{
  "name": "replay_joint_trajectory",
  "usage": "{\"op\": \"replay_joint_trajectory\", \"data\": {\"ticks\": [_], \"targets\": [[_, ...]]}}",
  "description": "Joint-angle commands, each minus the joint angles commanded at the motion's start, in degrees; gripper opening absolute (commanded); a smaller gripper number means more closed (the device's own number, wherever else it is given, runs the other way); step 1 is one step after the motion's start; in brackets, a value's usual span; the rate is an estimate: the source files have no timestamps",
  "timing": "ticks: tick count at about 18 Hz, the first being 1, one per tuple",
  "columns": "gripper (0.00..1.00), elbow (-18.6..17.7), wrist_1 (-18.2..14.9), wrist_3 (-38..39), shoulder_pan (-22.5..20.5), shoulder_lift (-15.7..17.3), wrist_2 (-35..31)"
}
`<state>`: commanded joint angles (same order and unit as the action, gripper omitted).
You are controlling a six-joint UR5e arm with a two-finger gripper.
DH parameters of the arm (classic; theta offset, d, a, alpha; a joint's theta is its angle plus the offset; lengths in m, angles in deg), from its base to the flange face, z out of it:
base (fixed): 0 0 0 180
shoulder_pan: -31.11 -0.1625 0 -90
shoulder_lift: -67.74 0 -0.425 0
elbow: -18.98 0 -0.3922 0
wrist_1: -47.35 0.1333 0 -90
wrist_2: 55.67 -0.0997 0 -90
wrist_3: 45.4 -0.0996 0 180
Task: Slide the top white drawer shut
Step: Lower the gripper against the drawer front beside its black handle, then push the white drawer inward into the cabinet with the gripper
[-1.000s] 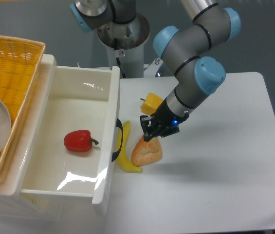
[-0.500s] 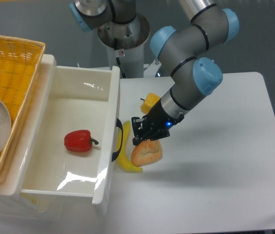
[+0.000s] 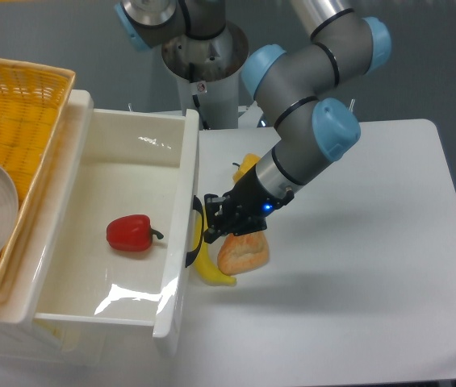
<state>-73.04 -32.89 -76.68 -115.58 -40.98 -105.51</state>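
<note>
Black and compact, the hand [image 3: 215, 223] sits well above the table [image 3: 357, 266], its tip touching or just short of the curved black handle [image 3: 194, 234] on the front panel. Whether its fingers are spread or pressed together cannot be told from this view; nothing is seen pinched. Just beside it lie a croissant [image 3: 243, 252] and a banana [image 3: 209, 266], with a yellow pepper [image 3: 248, 168] partly hidden behind the arm. The top white drawer [image 3: 123, 234] stands pulled well out, 1 red pepper [image 3: 133, 233] inside, a yellow wicker basket [image 3: 18, 121] to its left. Judgement: approach step ending, drawer not yet closed. Next move calls for firm contact on the front panel, then a straight push along the drawer's travel.
</note>
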Motion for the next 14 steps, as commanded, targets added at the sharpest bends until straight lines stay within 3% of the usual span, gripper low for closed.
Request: {"op": "replay_joint_trajectory", "data": {"ticks": [14], "targets": [[0.07,-0.1,-1.1,3.4,2.8,2.4,0.7]]}}
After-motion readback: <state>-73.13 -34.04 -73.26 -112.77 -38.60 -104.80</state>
